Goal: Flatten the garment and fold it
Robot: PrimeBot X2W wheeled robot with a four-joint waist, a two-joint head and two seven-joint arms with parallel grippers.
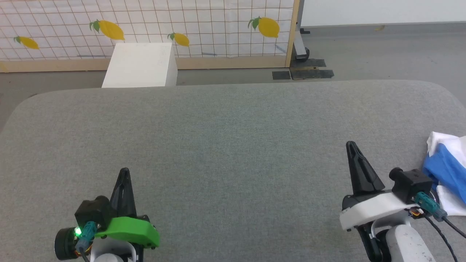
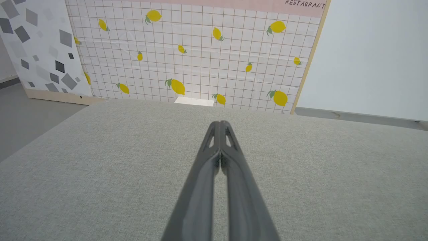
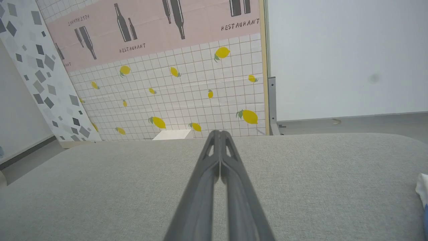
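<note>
Grey fabric counter (image 1: 225, 138), lemon wall (image 1: 218, 32) behind. The shirt (image 1: 446, 171) is bunched at the far right, beside the right gripper (image 1: 351, 145); the left gripper (image 1: 124, 171) is well apart. Both are pinched together and empty. A sloppy grab could snag several layers or drag it off.

L hand (image 2: 219, 124) (closed) above grey surface (image 2: 100, 167)

Before us we have a bench (image 1: 233, 145) covered in grey woven fabric, its far corners rounded. Directly on it we find the garment (image 1: 446, 171), a crumpled white-and-blue heap lying at the bench's right edge, nearer the front than the far side.
</note>
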